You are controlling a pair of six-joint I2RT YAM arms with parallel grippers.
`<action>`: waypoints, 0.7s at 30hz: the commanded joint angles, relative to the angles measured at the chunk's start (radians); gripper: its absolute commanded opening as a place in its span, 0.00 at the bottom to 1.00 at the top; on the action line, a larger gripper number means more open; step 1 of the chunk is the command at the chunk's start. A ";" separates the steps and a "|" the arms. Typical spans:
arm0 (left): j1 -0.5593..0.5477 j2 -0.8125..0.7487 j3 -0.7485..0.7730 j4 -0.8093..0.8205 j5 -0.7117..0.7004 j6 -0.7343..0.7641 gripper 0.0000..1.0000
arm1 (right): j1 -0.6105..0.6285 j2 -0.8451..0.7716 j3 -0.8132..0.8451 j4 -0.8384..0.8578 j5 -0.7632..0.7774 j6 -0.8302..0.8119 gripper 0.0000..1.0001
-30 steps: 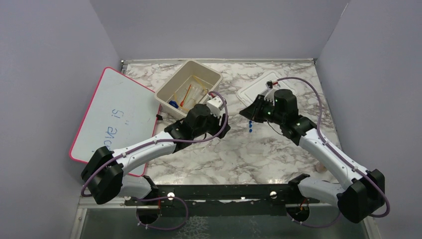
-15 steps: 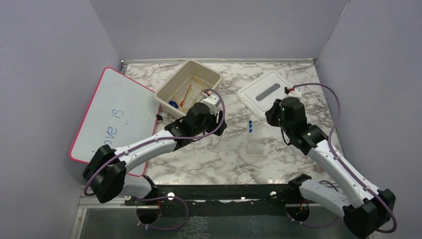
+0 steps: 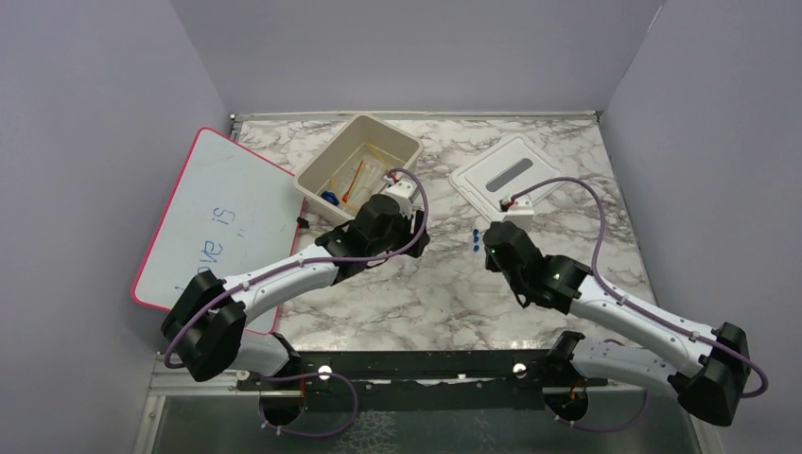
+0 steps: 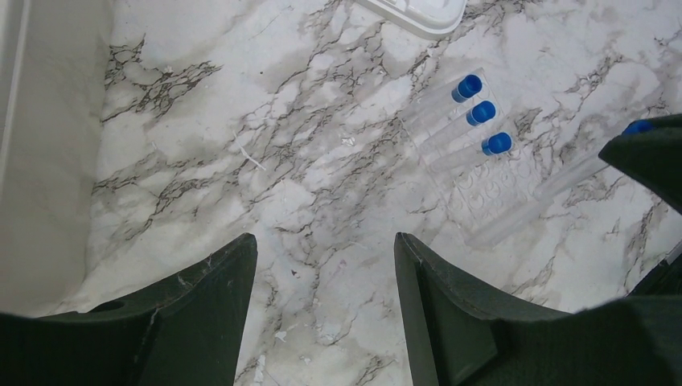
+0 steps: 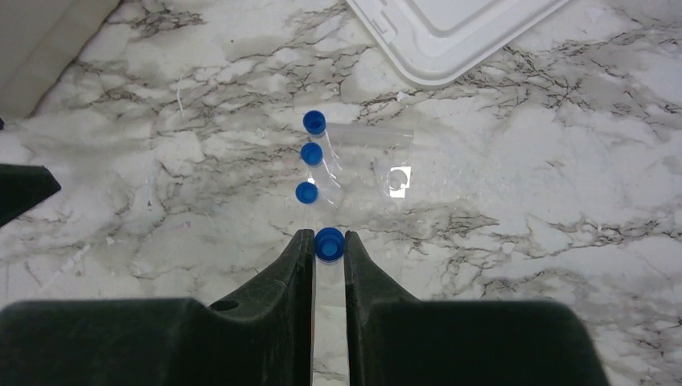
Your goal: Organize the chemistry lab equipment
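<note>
My right gripper (image 5: 328,240) is shut on a clear tube (image 5: 330,310) whose blue cap (image 5: 328,245) sticks out at the fingertips. It hovers just short of three more blue-capped tubes (image 5: 311,153) lying in a clear rack (image 5: 394,165). From the left wrist, the same tubes (image 4: 481,112) and the held tube (image 4: 563,189) show at the right. My left gripper (image 4: 326,237) is open over bare marble beside the beige tub (image 3: 312,175). The tub holds a red-tipped dropper (image 3: 355,180) and a blue-based vial (image 3: 329,197).
The white lid (image 3: 506,175) lies at the back right, beyond the rack. A pink-rimmed whiteboard (image 3: 217,218) leans at the left edge of the table. Grey walls close in three sides. The two grippers are near each other at mid-table.
My right arm has swung from beside the white lid down and to the left, ending next to the blue-capped tubes. The left arm has hardly moved.
</note>
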 commanded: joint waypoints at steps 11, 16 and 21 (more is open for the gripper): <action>0.026 0.005 0.010 0.000 -0.013 -0.015 0.66 | 0.225 0.065 -0.142 0.282 0.295 -0.039 0.11; 0.032 0.009 0.011 0.000 -0.010 -0.015 0.66 | 0.245 0.100 -0.200 0.401 0.343 -0.048 0.11; 0.035 0.010 0.009 0.000 -0.008 -0.014 0.66 | 0.247 0.114 -0.226 0.472 0.376 -0.063 0.11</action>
